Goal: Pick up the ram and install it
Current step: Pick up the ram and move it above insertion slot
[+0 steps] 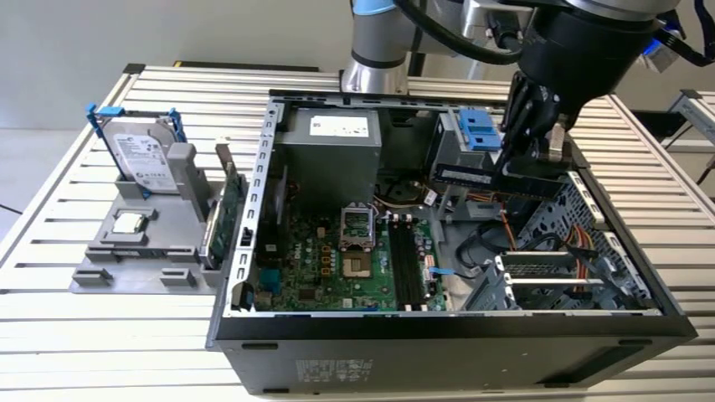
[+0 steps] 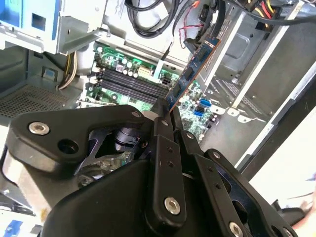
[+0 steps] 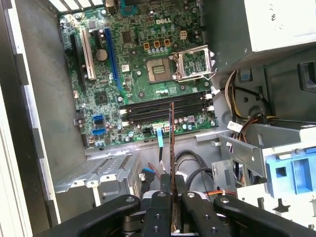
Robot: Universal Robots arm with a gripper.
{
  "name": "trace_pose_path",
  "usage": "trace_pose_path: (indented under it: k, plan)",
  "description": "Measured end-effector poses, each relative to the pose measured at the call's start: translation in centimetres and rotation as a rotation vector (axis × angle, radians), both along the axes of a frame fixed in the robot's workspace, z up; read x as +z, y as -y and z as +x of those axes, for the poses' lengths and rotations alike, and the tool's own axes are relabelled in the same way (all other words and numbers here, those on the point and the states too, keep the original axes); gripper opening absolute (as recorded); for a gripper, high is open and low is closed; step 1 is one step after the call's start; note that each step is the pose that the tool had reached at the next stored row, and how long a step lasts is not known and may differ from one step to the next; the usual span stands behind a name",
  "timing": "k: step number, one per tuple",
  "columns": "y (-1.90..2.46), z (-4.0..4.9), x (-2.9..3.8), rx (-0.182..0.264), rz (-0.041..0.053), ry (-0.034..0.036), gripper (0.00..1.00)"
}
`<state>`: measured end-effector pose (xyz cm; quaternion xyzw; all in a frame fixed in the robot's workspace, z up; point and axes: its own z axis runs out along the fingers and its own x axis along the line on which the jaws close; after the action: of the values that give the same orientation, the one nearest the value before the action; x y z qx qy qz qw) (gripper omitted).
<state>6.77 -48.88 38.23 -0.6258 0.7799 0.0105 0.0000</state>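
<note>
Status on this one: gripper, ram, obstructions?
Gripper shut on the ram, over the open case. Ram not yet in the memory slots. Cables near, none across the slots.

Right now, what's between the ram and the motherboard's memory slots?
Only open air: in the first wrist view the ram, clamped in the gripper, hangs edge-on above the black slots.

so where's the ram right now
The ram is gripped in the end effector, above the open case toward the exterior view's right, near the blue bracket.
</note>
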Motion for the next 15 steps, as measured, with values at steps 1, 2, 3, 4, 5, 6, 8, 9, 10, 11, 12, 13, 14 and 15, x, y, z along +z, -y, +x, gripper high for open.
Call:
trace_pose_path:
  k: [1,2,3,4,5,6,8,9,10,11,12,13,14,15]
  plan:
    - [0.0,0.0,0.0,-0.009,0.0,0.0,0.0]
    - [0.0,0.0,0.0,-0.019,0.0,0.0,0.0]
    - [0.0,0.0,0.0,-0.029,0.0,0.0,0.0]
    - [0.0,0.0,0.0,-0.038,0.0,0.0,0.0]
    - [0.0,0.0,0.0,-0.047,-0.0001,0.0,0.0]
    - [0.0,0.0,0.0,-0.057,0.0,0.0,0.0]
    - [0.0,0.0,0.0,-0.076,-0.0001,0.0,0.0]
    - [0.0,0.0,0.0,-0.086,-0.0001,0.0,0.0]
    - [0.0,0.0,0.0,-0.096,-0.0001,0.0,0.0]
    - [0.0,0.0,0.0,-0.106,0.0,0.0,0.0]
    - [0.0,0.0,0.0,-0.116,0.0,0.0,0.0]
    - [0.0,0.0,0.0,-0.126,0.0,0.0,0.0]
    - [0.0,0.0,0.0,-0.137,0.0,0.0,0.0]
    - [0.0,0.0,0.0,-0.147,-0.0001,0.0,0.0]
